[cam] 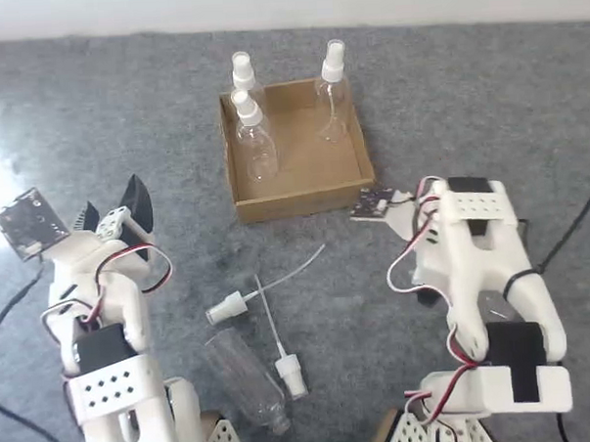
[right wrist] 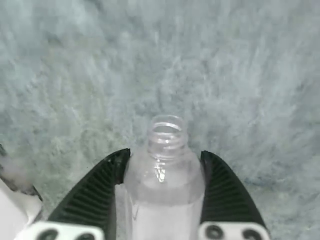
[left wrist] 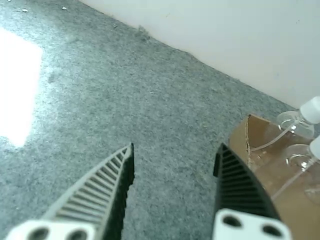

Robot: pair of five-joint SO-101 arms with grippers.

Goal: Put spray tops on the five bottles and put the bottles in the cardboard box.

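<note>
The cardboard box (cam: pixel 304 201) stands at the back middle with three capped clear bottles upright in it (cam: pixel 256 144) (cam: pixel 243 76) (cam: pixel 331 97). Nearer the front, an uncapped bottle (cam: pixel 245 375) lies on the grey felt beside two loose spray tops with long tubes (cam: pixel 228 307) (cam: pixel 290 373). My left gripper (cam: pixel 113 211) (left wrist: pixel 175 155) hangs open above the felt left of the box (left wrist: pixel 255 145), holding nothing. My right gripper (right wrist: pixel 164 159) is shut on another uncapped bottle (right wrist: pixel 165 185), whose open neck points away from the wrist; in the high view the arm covers this gripper.
Grey felt covers the whole table up to a white wall at the back. The right arm's body (cam: pixel 483 271) stands close to the box's front right corner. Cables trail at both sides. Open felt lies left of the box.
</note>
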